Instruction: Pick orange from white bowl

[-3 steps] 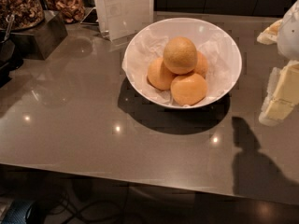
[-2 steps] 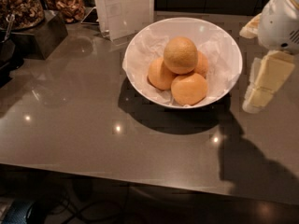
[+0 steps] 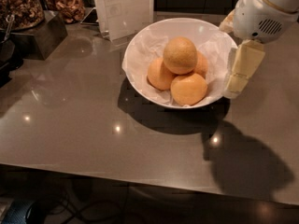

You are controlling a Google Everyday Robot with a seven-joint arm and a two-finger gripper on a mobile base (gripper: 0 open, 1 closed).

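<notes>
Leftward since a second ago, the gripper (image 3: 230, 59) now hangs over the right rim of the bowl (image 3: 177, 20), its cream fingers (image 3: 243, 69) apart and holding nothing. On the grey table (image 3: 70, 115) the bowl stands lined with crinkled paper (image 3: 149, 48). Inside, the orange (image 3: 179, 55) rests on top of three brighter fruits (image 3: 188, 88), just left of the gripper, untouched.

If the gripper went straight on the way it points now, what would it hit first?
Probably the right rim of the white bowl: the gripper hangs tip-down at that edge, right of the orange. Depth is unclear, so it might pass just outside and meet the table instead.
</notes>
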